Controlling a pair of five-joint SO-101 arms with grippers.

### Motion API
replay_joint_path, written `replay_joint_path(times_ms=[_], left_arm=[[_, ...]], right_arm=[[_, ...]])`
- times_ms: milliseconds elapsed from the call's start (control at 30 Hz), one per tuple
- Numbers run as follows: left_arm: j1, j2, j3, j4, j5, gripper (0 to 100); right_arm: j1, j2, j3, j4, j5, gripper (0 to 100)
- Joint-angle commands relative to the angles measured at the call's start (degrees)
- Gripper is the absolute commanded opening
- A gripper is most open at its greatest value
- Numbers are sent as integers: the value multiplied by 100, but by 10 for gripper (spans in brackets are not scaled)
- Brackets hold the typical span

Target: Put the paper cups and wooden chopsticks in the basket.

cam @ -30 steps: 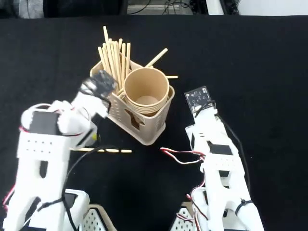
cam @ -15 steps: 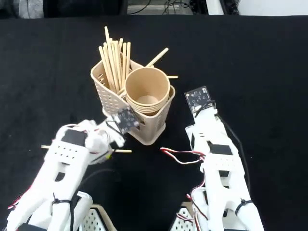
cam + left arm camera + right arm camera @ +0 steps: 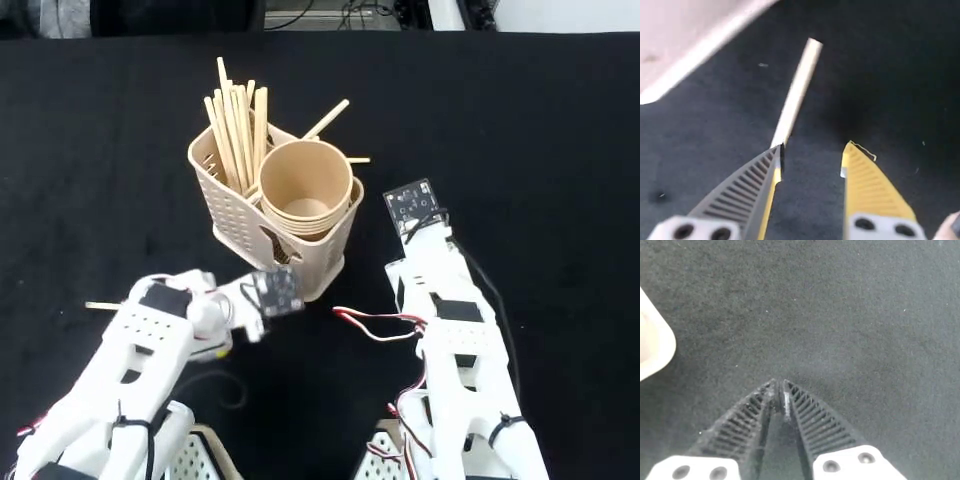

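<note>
A beige slotted basket (image 3: 240, 215) stands mid-table with stacked paper cups (image 3: 305, 185) and several wooden chopsticks (image 3: 235, 115) upright in it. One loose chopstick (image 3: 795, 95) lies on the black cloth in front of the basket. Its far end (image 3: 100, 305) sticks out past my left arm (image 3: 160, 330). My left gripper (image 3: 812, 147) hovers open just above this chopstick, which runs under one finger (image 3: 765, 170) rather than between the two. My right gripper (image 3: 779, 387) is shut on nothing, low over bare cloth beside the basket's corner (image 3: 652, 350).
The right arm (image 3: 440, 300) stretches along the basket's right side, with a loose red and white cable (image 3: 375, 325) beside it. One chopstick (image 3: 328, 118) leans out over the basket's rim toward the back right. Black cloth covers the table.
My left arm swung from the basket's left side down to its front and now covers most of the loose chopstick. The right arm has not moved.
</note>
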Motion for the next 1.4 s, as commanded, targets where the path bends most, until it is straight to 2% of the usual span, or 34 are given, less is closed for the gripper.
replay_joint_path(times_ms=[0,167,300,533,667,833,933,1067,1167,1267,1367], left_arm=[[-233,0,251,-545,-422,198],[-716,-9,382,-1152,-1134,189],[-866,-9,347,-1284,-1407,99],[-1218,-79,163,-598,-1723,85],[-1446,-88,-154,26,-1837,84],[-2070,-492,-919,1046,-1881,84],[-2826,-1160,-1200,1451,-2593,87],[-3785,-1758,-1051,1433,-3727,88],[-4145,-1670,-549,642,-4123,88],[-4330,-1248,13,-642,-4026,119],[-4356,-580,136,-1468,-3727,150]], right_arm=[[-62,-110,-40,-88,0,13],[-62,-110,-40,-88,0,13],[-62,-110,-40,-88,0,13],[-62,-110,-40,-88,0,13],[-62,-110,-40,-88,9,13],[-70,-110,-40,-88,9,13],[-70,-110,-40,-88,9,13],[-70,-110,-40,-88,9,13],[-70,-110,-40,-88,9,13],[-70,-110,-40,-88,9,13],[-70,-110,-40,-88,0,13]])
